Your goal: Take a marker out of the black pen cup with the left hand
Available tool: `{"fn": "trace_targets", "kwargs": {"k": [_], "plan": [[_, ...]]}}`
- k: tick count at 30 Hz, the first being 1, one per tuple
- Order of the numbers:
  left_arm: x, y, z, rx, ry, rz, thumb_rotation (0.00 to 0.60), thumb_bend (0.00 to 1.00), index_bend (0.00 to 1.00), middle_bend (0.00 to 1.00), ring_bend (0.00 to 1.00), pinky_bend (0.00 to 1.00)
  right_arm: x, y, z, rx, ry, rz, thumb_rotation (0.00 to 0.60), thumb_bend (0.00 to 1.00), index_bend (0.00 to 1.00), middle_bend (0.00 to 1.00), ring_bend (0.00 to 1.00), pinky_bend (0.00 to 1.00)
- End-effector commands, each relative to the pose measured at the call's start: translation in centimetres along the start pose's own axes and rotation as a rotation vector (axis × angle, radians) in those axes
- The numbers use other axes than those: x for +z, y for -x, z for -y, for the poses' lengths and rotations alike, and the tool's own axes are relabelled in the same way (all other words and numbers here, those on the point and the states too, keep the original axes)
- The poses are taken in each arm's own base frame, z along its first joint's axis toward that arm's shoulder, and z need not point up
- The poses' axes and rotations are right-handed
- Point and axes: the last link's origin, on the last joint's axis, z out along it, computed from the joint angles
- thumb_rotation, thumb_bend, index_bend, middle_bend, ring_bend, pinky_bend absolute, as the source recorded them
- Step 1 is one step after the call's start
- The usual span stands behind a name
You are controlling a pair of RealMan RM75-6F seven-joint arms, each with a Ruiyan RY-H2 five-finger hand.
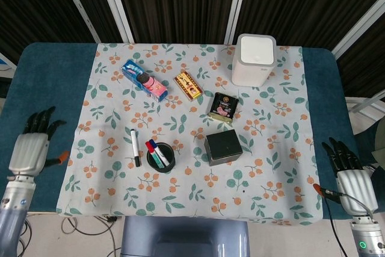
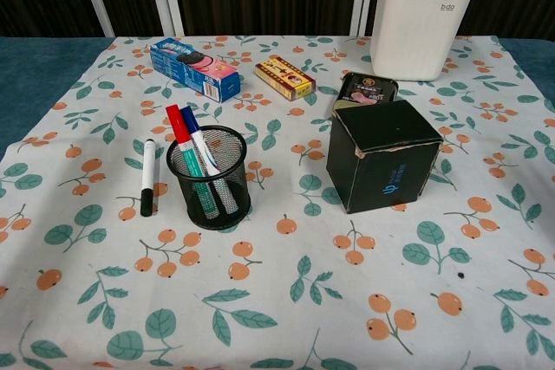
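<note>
The black mesh pen cup (image 1: pixel 161 157) (image 2: pixel 209 178) stands on the floral cloth and holds a red-capped marker (image 2: pixel 179 128) and a blue-capped marker (image 2: pixel 191 126). A white marker with black ends (image 1: pixel 134 147) (image 2: pixel 148 177) lies flat on the cloth just left of the cup. My left hand (image 1: pixel 28 148) hangs empty with fingers apart over the blue table edge, far left of the cup. My right hand (image 1: pixel 349 176) is open off the table's right edge. Neither hand shows in the chest view.
A black box (image 1: pixel 222 147) sits right of the cup, with a dark tin (image 1: pixel 222 107) behind it. A white bin (image 1: pixel 254 60), a blue cookie pack (image 1: pixel 144 80) and a small yellow box (image 1: pixel 187 85) stand along the back.
</note>
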Motion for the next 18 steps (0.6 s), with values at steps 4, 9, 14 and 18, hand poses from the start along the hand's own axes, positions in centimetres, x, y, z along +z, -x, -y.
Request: {"fn": "trace_targets", "kwargs": {"k": [4,9,14,18], "plan": [[-4.6,1.7,2.3,-0.05,0.002,0.0,0.6,0.2,0.21,0.0,0.0,0.0,0.0,0.0,0.1,-0.004,-0.016,-0.006,0.6,0.13,0.08,0.0,0.0,0.17],[-5.7,1.5,2.7,-0.084,0.042,-0.06,0.6,0.2,0.21,0.0,0.0,0.0,0.0,0.0,0.1,-0.007,-0.017,-0.006,0.6,0.13,0.08,0.0,0.0,0.17],[-6.0,1.4,3.2,-0.092,0.035,-0.07,0.6,0.2,0.21,0.0,0.0,0.0,0.0,0.0,0.0,-0.007,-0.013,-0.003,0.6,0.13,0.08,0.0,0.0,0.17],[-6.0,0.9,3.5,-0.1,0.029,-0.089,0.6,0.2,0.21,0.0,0.0,0.0,0.0,0.0,0.0,-0.006,-0.012,-0.003,0.6,0.13,0.08,0.0,0.0,0.17]]}}
